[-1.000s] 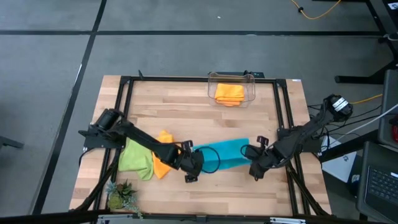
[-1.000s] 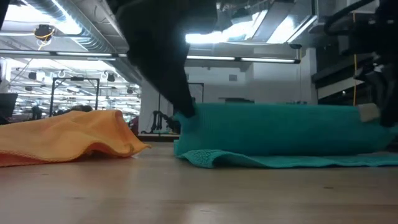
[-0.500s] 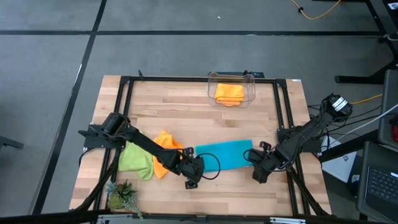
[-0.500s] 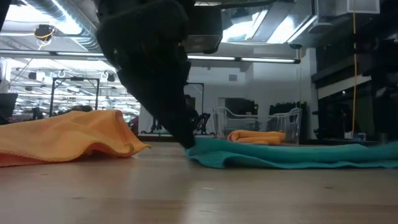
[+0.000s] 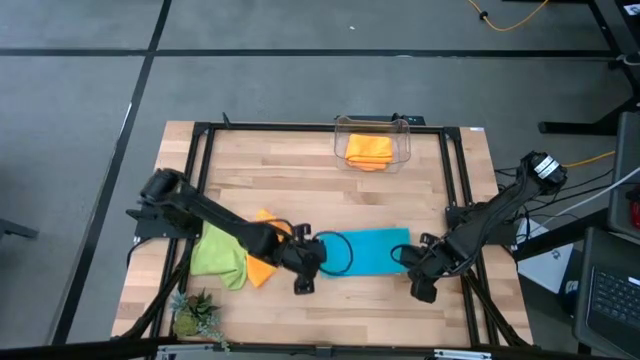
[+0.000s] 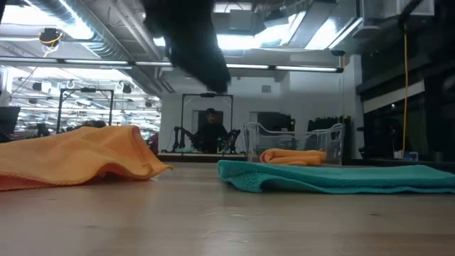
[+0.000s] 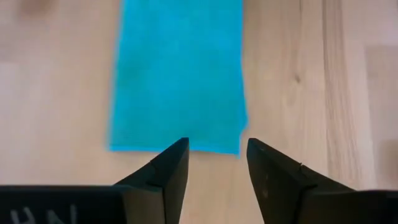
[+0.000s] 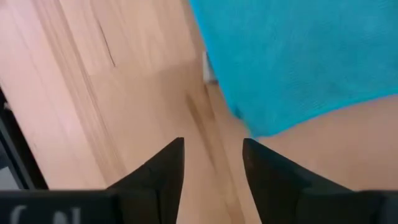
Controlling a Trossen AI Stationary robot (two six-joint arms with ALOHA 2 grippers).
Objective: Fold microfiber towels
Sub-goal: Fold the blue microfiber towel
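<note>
This looks like a robotics lab or industrial workshop rather than a home. In the high view a butcher-block table (image 5: 330, 210) edged with a black metal frame (image 5: 200, 180) stands on a grey concrete floor (image 5: 250, 60) marked by dark lines, and a yellow cable (image 5: 510, 18) trails across the upper right. At the right edge sits what seems to be a keyboard (image 5: 612, 295). The low view shows an open hall: exposed ceiling ducts (image 6: 78, 28) at upper left, long strip lights (image 6: 106, 64), and more equipment racks (image 6: 78, 103) far back on the left.
</note>
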